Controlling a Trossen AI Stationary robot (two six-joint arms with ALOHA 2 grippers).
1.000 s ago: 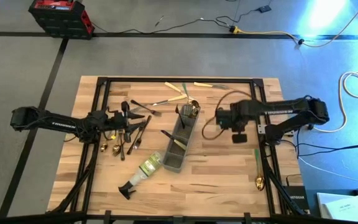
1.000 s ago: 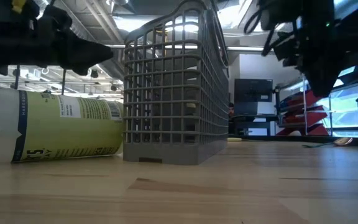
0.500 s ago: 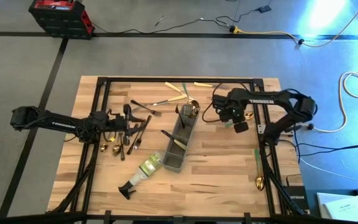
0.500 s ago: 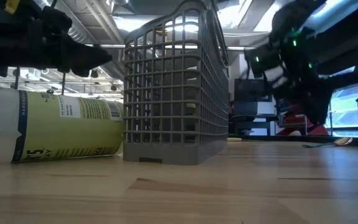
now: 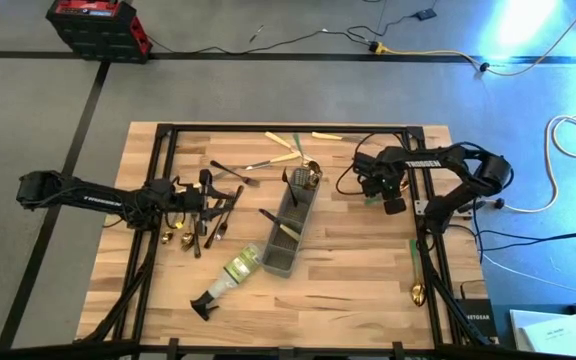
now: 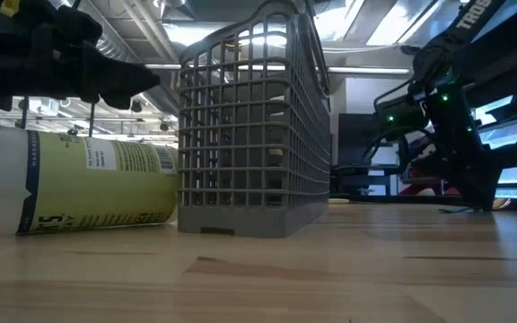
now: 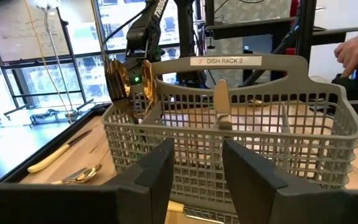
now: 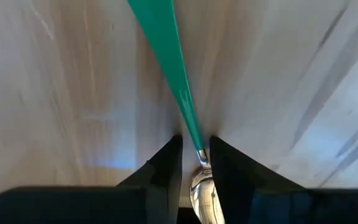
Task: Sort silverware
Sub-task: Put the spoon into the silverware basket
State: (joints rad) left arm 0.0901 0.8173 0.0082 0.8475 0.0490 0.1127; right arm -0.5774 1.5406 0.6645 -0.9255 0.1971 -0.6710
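Overhead you see a wooden table (image 5: 348,290) with a grey mesh caddy (image 5: 280,250) standing near its middle, its long axis slanting slightly across the boards. The right gripper (image 8: 196,140) sits between the caddy and the table's right edge. It is part open around the neck of a green-handled piece (image 8: 166,56), which lies flat on the table across the line of the fingers. What your next move turns on is this: the caddy lies toward the table's left edge from that gripper, near but not touching, and the piece, not yet held, lies flat across the gripper's own line, so it would likely need tipping upright to drop into a compartment. The right arm is plainly the nearer one for this piece. The left gripper (image 7: 197,149) hangs over the loose pile of silverware (image 5: 218,195) between the caddy and the left edge, partly open with nothing between its fingers, facing the caddy's long wall. Gold spoons (image 7: 126,81) already stand in one end compartment (a cream-handled piece stands midway along). A second green-handled spoon (image 5: 414,262) lies along the right edge, and a spray bottle (image 5: 230,275) lies on its side beside the caddy.
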